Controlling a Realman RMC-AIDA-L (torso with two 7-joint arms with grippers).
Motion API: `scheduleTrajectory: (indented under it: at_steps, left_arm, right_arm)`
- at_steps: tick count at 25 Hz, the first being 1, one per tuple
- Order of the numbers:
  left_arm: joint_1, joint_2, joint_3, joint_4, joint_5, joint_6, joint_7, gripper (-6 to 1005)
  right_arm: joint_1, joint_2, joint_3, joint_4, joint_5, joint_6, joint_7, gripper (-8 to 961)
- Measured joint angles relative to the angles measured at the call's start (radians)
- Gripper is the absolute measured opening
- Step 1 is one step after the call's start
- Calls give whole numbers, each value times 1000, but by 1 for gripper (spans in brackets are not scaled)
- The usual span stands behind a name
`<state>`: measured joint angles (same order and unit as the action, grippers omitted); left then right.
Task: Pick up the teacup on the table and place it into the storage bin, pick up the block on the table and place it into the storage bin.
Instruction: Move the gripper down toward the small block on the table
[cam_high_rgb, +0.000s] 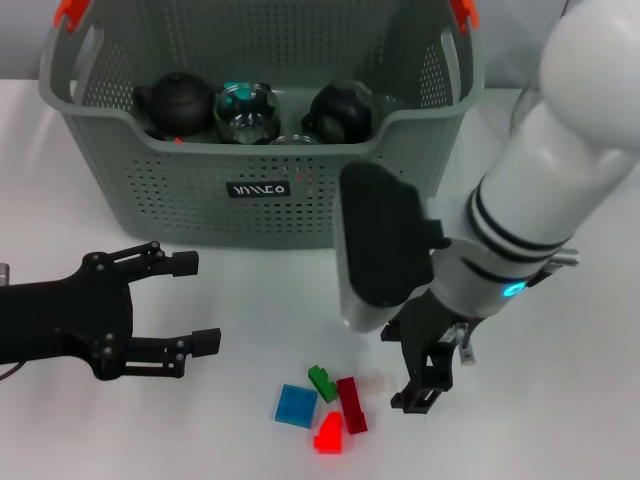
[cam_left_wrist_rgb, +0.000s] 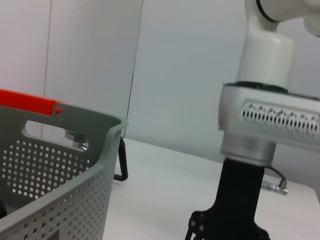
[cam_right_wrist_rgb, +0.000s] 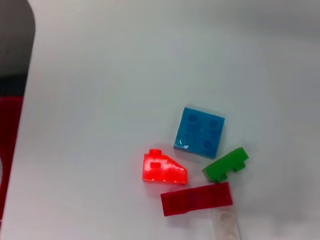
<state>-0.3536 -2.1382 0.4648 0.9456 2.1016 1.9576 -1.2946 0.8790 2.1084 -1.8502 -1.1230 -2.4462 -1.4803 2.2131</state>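
Note:
The grey-green storage bin (cam_high_rgb: 110, 205) stands at the back of the table; inside it lie two black round vessels (cam_high_rgb: 175, 103) and a glass one (cam_high_rgb: 245, 110). No teacup shows on the table. Several small blocks lie together near the front: blue (cam_high_rgb: 296, 406), green (cam_high_rgb: 322, 382), dark red (cam_high_rgb: 351, 403), bright red (cam_high_rgb: 329, 434) and a clear one (cam_high_rgb: 373, 381). My right gripper (cam_high_rgb: 430, 385) hangs just right of the cluster, pointing down. The right wrist view shows the blue block (cam_right_wrist_rgb: 200, 132) and bright red block (cam_right_wrist_rgb: 163, 169) from above. My left gripper (cam_high_rgb: 195, 302) is open and empty at the left.
The bin has orange handle clips (cam_high_rgb: 70, 12) and a black label (cam_high_rgb: 259, 189). In the left wrist view the bin's corner (cam_left_wrist_rgb: 50, 200) is close by, with the right arm (cam_left_wrist_rgb: 265, 125) beyond it. White table surrounds the blocks.

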Motion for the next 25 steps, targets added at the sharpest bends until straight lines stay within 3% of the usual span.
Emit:
scheduleTrajectory:
  at_steps: [12, 25]
  left_arm:
    - [2, -2, -2, -2, 0, -2, 2, 934]
    - [2, -2, -2, -2, 0, -2, 3, 934]
  right_arm:
    - [17, 6, -147, 38, 3, 131, 38, 791]
    - [26, 12, -182, 86, 26, 187, 45, 779]
